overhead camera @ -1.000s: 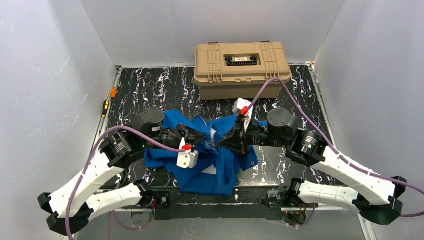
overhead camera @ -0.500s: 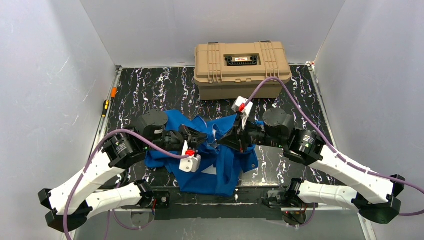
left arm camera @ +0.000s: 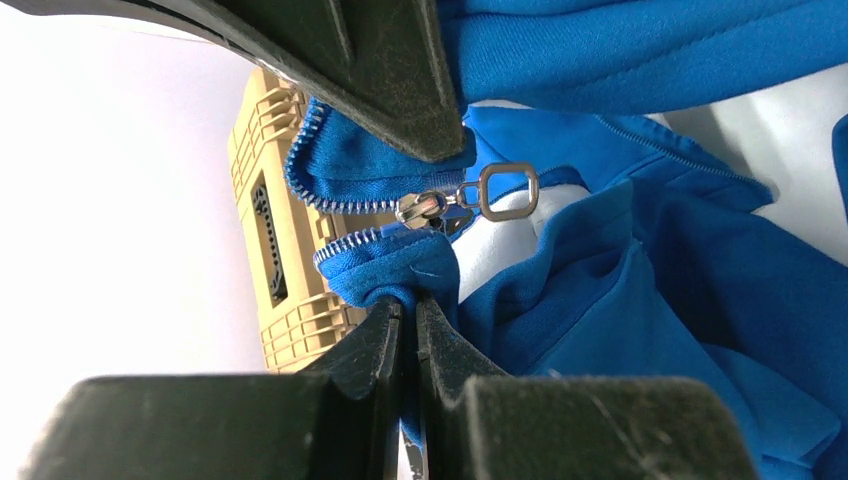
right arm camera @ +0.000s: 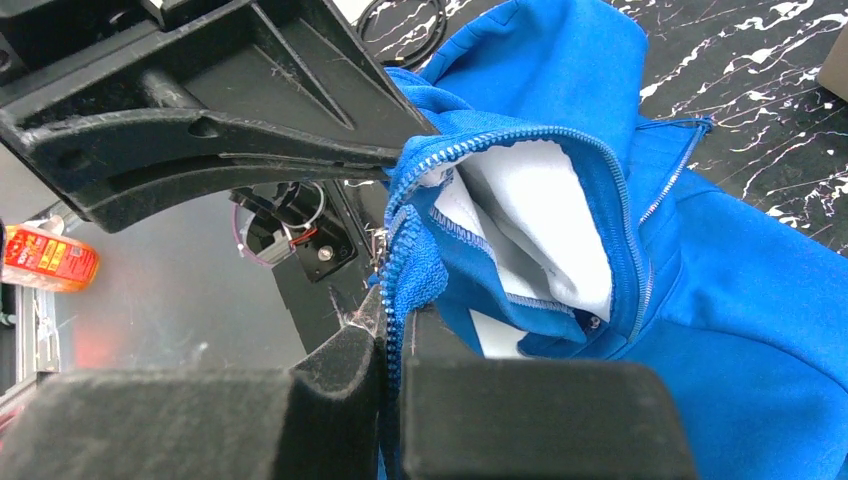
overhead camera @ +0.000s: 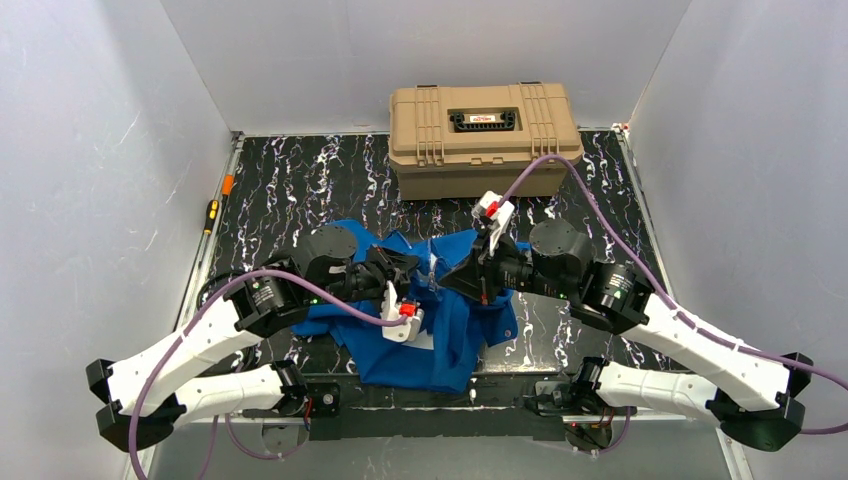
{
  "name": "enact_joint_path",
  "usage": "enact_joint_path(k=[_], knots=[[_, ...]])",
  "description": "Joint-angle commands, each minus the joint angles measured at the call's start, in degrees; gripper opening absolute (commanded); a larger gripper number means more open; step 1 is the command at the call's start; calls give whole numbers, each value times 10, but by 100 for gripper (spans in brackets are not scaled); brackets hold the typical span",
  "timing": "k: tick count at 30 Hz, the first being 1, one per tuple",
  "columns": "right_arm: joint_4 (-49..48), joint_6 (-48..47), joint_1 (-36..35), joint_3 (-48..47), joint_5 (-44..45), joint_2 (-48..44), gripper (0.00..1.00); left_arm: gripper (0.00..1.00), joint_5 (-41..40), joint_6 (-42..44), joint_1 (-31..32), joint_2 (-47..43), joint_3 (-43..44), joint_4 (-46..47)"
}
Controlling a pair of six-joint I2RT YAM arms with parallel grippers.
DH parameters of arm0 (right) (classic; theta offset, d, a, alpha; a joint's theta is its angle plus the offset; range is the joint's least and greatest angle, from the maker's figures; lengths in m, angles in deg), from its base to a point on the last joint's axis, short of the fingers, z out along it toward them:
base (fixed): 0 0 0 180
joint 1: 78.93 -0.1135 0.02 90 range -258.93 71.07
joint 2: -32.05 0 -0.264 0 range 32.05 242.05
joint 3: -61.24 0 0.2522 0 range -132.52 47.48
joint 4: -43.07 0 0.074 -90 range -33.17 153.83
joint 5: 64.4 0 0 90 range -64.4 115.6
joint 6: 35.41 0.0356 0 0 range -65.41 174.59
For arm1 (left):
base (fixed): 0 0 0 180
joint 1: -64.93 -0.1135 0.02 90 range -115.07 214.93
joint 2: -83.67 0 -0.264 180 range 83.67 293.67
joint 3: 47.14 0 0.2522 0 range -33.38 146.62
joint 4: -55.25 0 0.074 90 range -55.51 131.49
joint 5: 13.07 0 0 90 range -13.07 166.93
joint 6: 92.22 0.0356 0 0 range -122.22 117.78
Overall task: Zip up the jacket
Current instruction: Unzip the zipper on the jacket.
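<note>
Pinch first: my left gripper (left arm camera: 410, 312) is clenched on a fold of the jacket (left arm camera: 650, 290) right under the zipper slider (left arm camera: 424, 209), and my right gripper (right arm camera: 388, 322) is clamped on the toothed edge of the same front opening. Both claws are grasping blue cloth, nose to nose, with the other claw's dark finger crossing the top of each wrist view.

From there the jacket hangs down and pools in a crumpled heap on the marbled table (overhead camera: 300, 180), between the arms and close to the near edge. The tan case (overhead camera: 485, 125) stands well apart behind it.

I judge the cloth light, soft and limp. It will sag and stretch rather than push back, so the teeth only line up under tension. The fleece itself should grip well. The small metal ring pull (left arm camera: 508, 190) looks slick and easy to lose. I would hold the tape close to the teeth below the slider, and draw on the ring.

Only the left wrist view gives me the slider, the ring, and the two rows of teeth meeting at it. The right wrist view shows instead the pale lining (right arm camera: 540, 230) and a zipper line running down the open front; the slider I cannot pick out there. The overhead view hides all that detail but gives the overall layout.
</note>
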Motion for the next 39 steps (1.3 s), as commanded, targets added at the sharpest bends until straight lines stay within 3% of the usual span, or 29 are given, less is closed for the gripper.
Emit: enact_joint_path(k=[1,6,17,27,32,39], knots=[[-13,4,1,-23,4,6,1,0,-31,26,7,-10,-15,7],[2,2,1,-37,6,20,1,0,-25,32,12,-18,-17,8],[-92,47,1,31,31,-30,1,0,38,77,17,-71,-69,7],[-92,31,1,27,-49,7,1,0,33,82,19,-57,-65,11],[-40,-15,1,5,-92,13,1,0,30,84,19,-63,-71,11],[22,-49,1,-39,-75,22,1,0,39,98,20,-67,-77,8]])
